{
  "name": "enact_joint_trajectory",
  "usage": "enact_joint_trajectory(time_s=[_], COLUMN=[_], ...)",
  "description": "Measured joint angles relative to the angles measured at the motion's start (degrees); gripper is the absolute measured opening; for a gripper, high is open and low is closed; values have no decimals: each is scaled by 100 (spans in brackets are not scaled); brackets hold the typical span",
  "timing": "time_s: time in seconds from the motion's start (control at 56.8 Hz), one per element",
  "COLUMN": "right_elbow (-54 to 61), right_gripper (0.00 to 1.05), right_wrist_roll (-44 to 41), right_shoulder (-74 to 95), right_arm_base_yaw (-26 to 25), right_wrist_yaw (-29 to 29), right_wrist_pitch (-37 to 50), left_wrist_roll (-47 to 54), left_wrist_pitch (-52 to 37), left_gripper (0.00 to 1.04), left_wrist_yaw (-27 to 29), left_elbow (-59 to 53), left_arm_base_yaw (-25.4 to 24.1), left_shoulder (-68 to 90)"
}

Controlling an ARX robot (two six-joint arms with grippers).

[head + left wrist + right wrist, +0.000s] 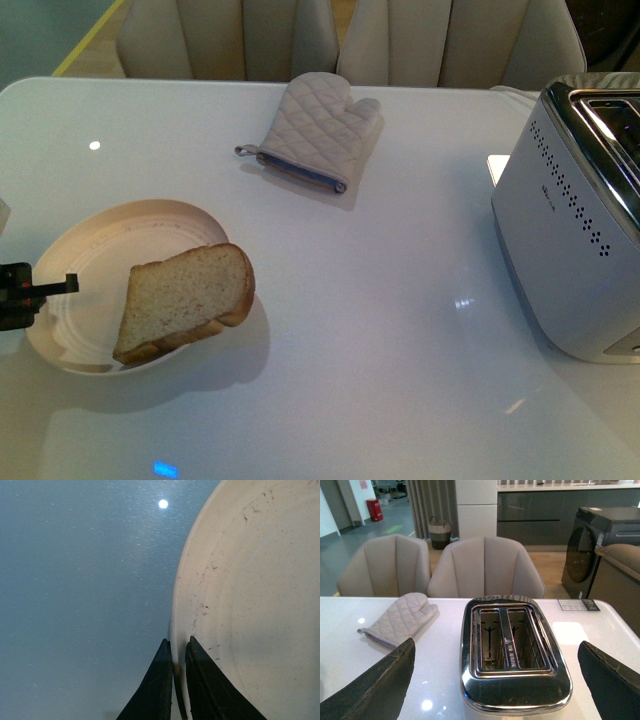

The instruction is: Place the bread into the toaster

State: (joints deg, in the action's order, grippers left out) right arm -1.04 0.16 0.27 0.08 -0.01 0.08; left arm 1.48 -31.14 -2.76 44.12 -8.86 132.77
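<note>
1. On the tabletop (380, 330), toward my left side, sits a round cream plate (150, 212), and the bread (185, 300) lies on the half of it nearer the toaster.
2. That slice is tilted: its flat bottom edge is down in the plate, and its rounded top reaches out past the rim, toward the middle of the tabletop.
3. My left tool (176, 647) is at the plate's left edge. Its two dark fingers (155, 690) are drawn narrow, one outside the rim and one inside, pinching the rim between them.
4. My left tool is well apart from the bread and does not touch it.
5. My right tool (496, 645) is spread wide and holds nothing. It is held level, short of the near end of the toaster (560, 250).
6. That toaster stands at the right edge of the tabletop, well apart from the plate. Both of its chrome slots (490, 637) are empty.
7. A grey quilted mitt (315, 130) lies flat at the far side of the tabletop, between plate and toaster.
8. Beige chairs (485, 565) stand behind the tabletop.
</note>
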Motion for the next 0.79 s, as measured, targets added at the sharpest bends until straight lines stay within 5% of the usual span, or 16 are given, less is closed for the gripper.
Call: enact_joint_trajectory(time_s=[0.476, 0.793], right_elbow=[0, 0], right_gripper=[96, 96], right_wrist_roll=[-2, -2], right_shoulder=[0, 0], right_arm_base_yaw=[0, 0], right_wrist_yaw=[0, 0], right_wrist_pitch=[0, 2], left_wrist_roll=[-1069, -1537], left_wrist_pitch=[236, 354], left_gripper=[4, 4], left_wrist_yaw=[190, 214], left_elbow=[-127, -127], left_arm_base_yaw=[1338, 1652], left_shoulder=[-140, -170])
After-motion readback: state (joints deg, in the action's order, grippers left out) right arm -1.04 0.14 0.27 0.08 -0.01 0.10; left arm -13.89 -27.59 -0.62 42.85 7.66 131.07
